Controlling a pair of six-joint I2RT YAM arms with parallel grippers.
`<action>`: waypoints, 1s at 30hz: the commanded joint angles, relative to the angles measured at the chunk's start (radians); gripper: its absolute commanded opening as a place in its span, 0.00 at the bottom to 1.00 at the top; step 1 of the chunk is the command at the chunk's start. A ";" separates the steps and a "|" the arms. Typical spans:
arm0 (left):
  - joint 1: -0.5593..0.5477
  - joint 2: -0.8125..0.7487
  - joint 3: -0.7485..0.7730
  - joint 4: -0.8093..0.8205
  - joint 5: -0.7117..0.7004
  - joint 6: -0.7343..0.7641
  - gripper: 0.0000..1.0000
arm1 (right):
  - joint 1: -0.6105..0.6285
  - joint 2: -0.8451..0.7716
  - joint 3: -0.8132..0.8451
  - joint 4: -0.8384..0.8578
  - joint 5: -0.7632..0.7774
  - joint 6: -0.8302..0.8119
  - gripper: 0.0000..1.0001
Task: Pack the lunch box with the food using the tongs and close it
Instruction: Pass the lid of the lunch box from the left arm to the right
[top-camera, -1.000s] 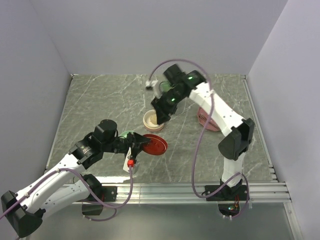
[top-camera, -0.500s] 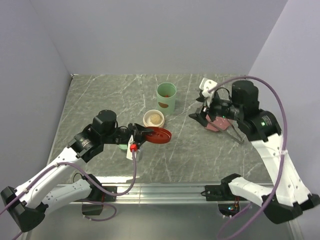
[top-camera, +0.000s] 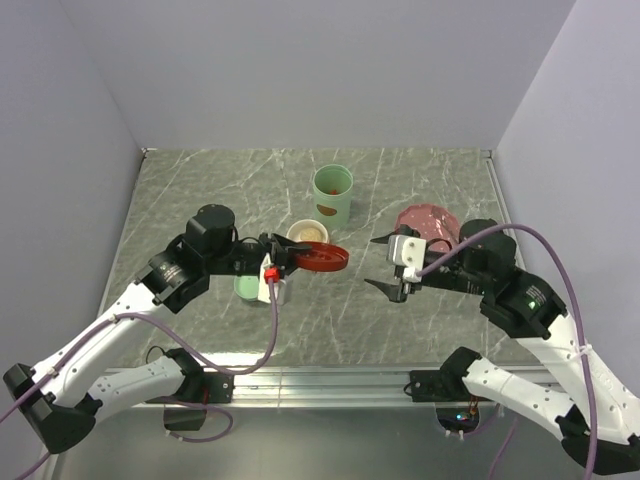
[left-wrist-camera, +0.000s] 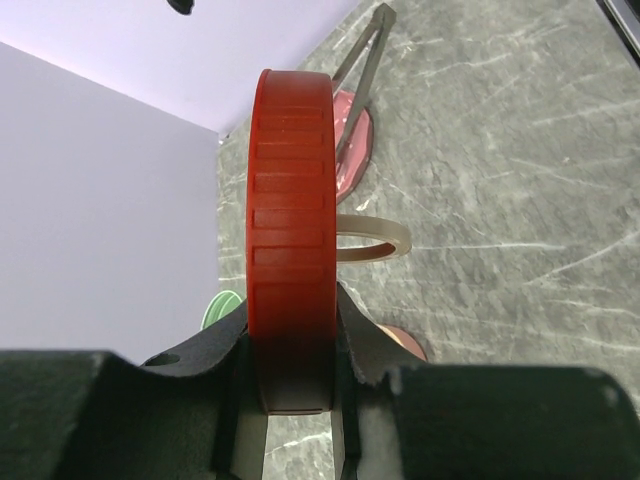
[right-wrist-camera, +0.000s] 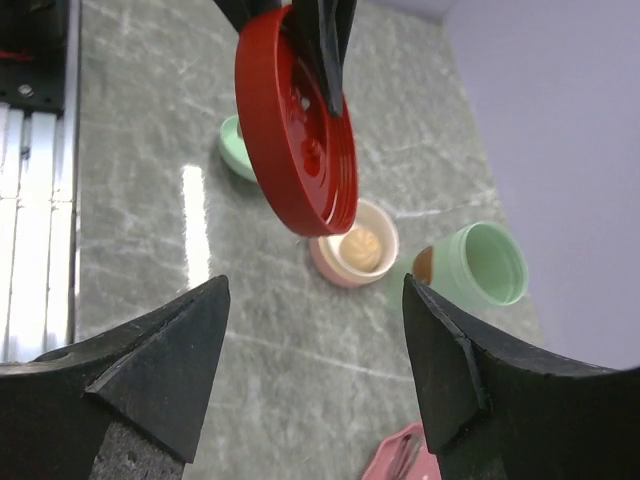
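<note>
My left gripper (top-camera: 288, 256) (left-wrist-camera: 292, 312) is shut on the edge of a red round lid (top-camera: 322, 257) (left-wrist-camera: 290, 200) and holds it in the air beside the lunch box (top-camera: 308, 233) (right-wrist-camera: 355, 245), a small cream-and-pink round bowl. One pale piece of food (right-wrist-camera: 358, 248) lies inside the bowl. The silver tongs (left-wrist-camera: 362, 70) rest on the pink plate (top-camera: 428, 220) (left-wrist-camera: 352, 150). To the right of the lid, above the table, my right gripper (top-camera: 375, 262) (right-wrist-camera: 315, 290) is open and empty.
A tall green cup (top-camera: 332, 193) (right-wrist-camera: 480, 265) with a brown mark on its side stands behind the bowl. A green lid (top-camera: 248, 287) (right-wrist-camera: 240, 150) lies under my left wrist. Metal rails (top-camera: 400, 380) run along the near table edge.
The right arm left the bowl, swung out to the plate side, then came back toward the centre with its jaws wider. The left arm lifted the red lid toward the bowl.
</note>
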 joint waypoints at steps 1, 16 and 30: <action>-0.006 0.009 0.062 0.022 0.013 -0.060 0.08 | 0.041 -0.003 -0.014 0.156 0.077 0.013 0.76; -0.006 0.078 0.136 0.042 0.010 -0.112 0.09 | 0.183 0.141 0.006 0.282 0.251 -0.034 0.64; -0.004 0.112 0.194 0.053 0.026 -0.141 0.10 | 0.197 0.211 0.025 0.327 0.294 -0.049 0.46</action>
